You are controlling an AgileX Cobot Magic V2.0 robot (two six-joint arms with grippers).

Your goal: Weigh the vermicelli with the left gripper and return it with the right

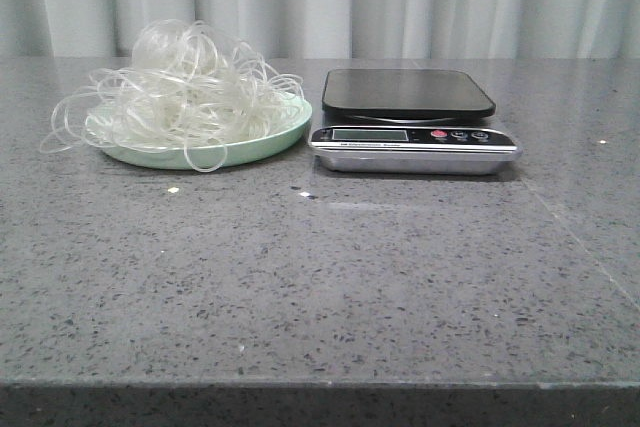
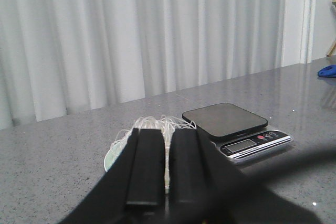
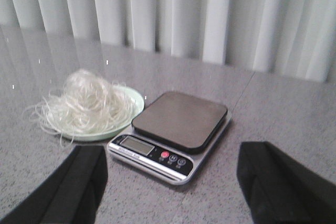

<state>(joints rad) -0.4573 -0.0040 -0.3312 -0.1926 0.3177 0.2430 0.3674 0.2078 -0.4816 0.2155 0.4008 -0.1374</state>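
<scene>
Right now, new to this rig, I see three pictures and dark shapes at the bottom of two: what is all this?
One picture looks forward over the grey table; the other two come from cameras on each arm's wrist. The dark shapes are the grippers: the left gripper has its fingers nearly together, and the right gripper is open wide. Neither holds anything. On the table lie the vermicelli, heaped on a mint-green plate, and beside it a kitchen scale with a bare platform.
</scene>
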